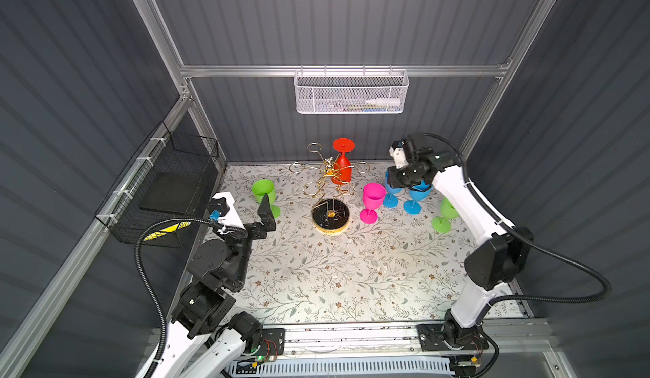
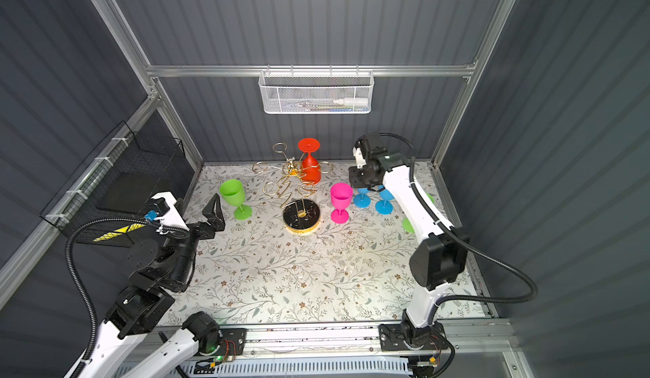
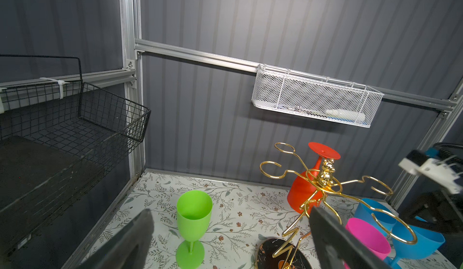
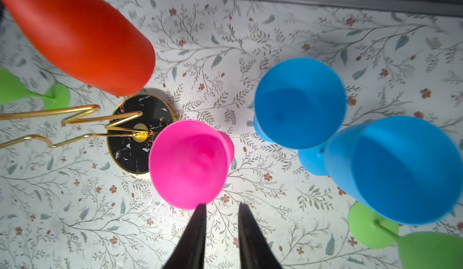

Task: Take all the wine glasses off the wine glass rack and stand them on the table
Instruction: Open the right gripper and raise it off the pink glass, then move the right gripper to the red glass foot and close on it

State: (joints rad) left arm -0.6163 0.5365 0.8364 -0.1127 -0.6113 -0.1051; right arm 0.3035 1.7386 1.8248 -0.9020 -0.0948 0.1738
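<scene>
My left gripper (image 3: pixel 230 212) sits near-left of the wine glass rack (image 1: pixel 325 218), jaws wide and empty. Left of the rack stands a green glass (image 3: pixel 194 210), and right of it a pink glass (image 4: pixel 188 165) and blue glasses (image 4: pixel 300 102). My right gripper (image 4: pixel 222 205) hangs above these, its jaws narrowly parted and empty. The red wine glass (image 1: pixel 342 168) hangs upside down on the rack's far side, behind its gold arms.

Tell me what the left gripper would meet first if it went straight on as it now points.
Probably the back wall, as the open left gripper points over the upright green plastic wine glass, though depth is unclear.
</scene>
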